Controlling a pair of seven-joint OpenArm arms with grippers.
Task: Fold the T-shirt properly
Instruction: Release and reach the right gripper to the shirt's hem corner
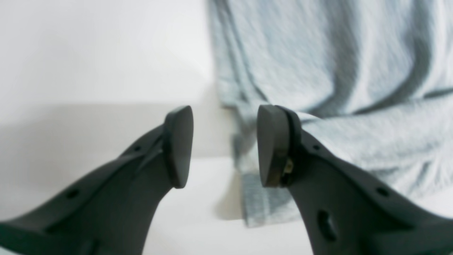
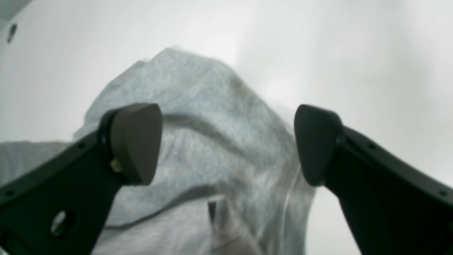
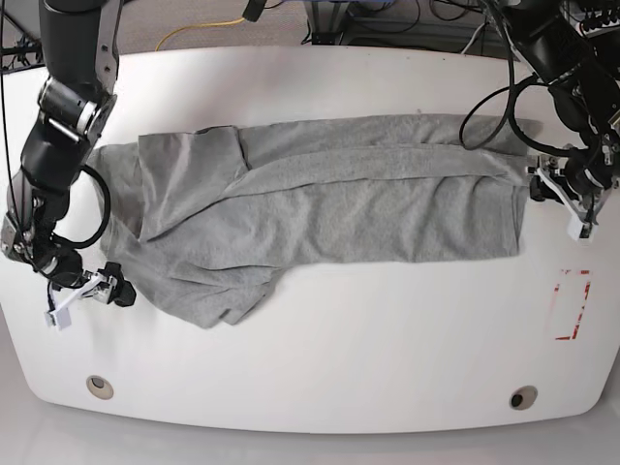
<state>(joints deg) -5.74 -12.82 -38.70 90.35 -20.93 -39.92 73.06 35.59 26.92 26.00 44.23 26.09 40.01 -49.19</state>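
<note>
The heather-grey T-shirt (image 3: 329,203) lies spread across the white table (image 3: 387,329), plain side up, with its upper part folded down along its length and a sleeve bunched at the lower left. My left gripper (image 3: 539,182) sits at the shirt's right edge. In the left wrist view the left gripper (image 1: 224,141) is open with nothing between its pads, and the T-shirt's (image 1: 354,71) hem lies just beyond them. My right gripper (image 3: 116,290) is at the lower-left sleeve. The right wrist view shows the right gripper (image 2: 226,141) wide open over the rumpled T-shirt (image 2: 198,106), holding nothing.
A red rectangle outline (image 3: 572,305) is marked on the table near its right edge. Two round holes (image 3: 97,386) (image 3: 523,397) sit near the front edge. Cables (image 3: 387,19) run behind the far edge.
</note>
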